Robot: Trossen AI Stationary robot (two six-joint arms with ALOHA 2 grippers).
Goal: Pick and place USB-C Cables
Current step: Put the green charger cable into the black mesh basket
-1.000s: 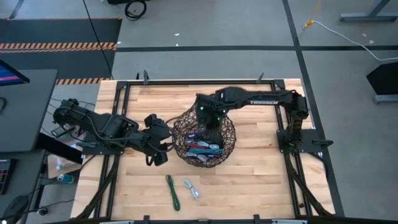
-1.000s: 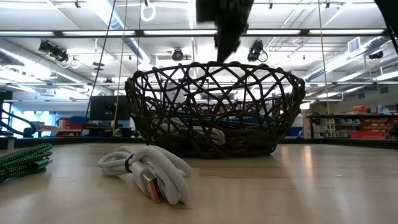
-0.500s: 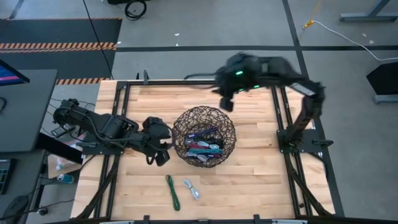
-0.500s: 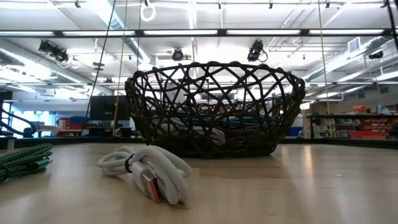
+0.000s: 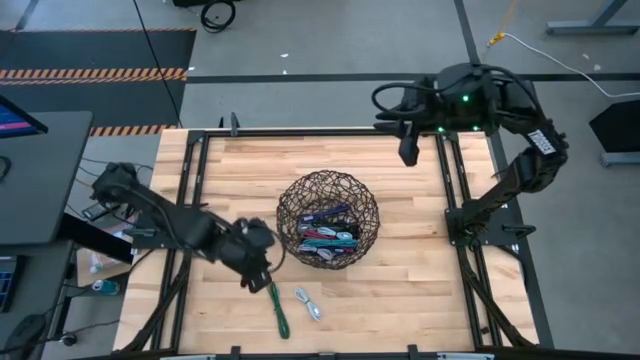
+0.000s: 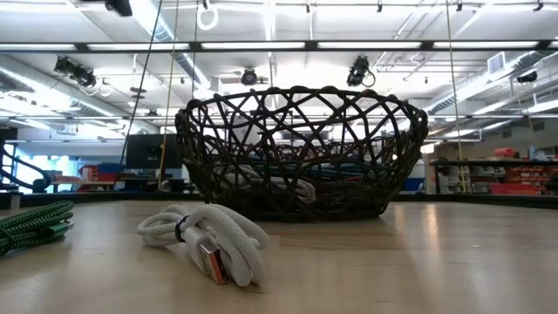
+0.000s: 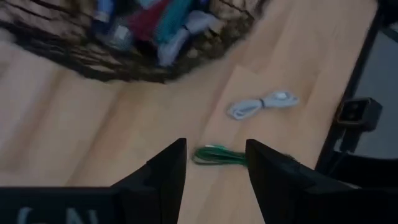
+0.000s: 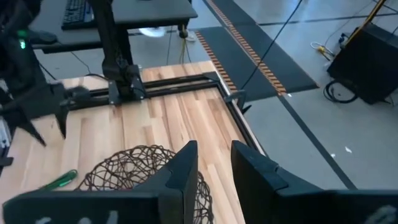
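A dark wire basket (image 5: 328, 220) stands mid-table and holds several folded USB-C cables (image 5: 326, 236), purple, teal and magenta among them. Near the table's front edge a green cable (image 5: 277, 306) and a silvery white cable (image 5: 308, 303) lie flat on the wood. My left gripper (image 5: 262, 280) hangs open just left of the basket and above the green cable's far end. In its wrist view the green cable (image 7: 217, 155) shows past the open fingers (image 7: 216, 144). My right gripper (image 5: 408, 152) is raised high over the far right of the table, open with nothing between its fingers (image 8: 214, 146).
A black metal frame (image 5: 455, 215) runs round the wooden table top. In the low view the white cable (image 6: 209, 240) and the green cable (image 6: 30, 225) lie in front of the basket (image 6: 301, 153). Bare wood lies right of the basket.
My right gripper has risen out of the basket and drawn back toward the table's far right, tipping up from pointing down. My left gripper has moved toward the near edge and down, toward the green cable, turning as it went. The cables lie as before.
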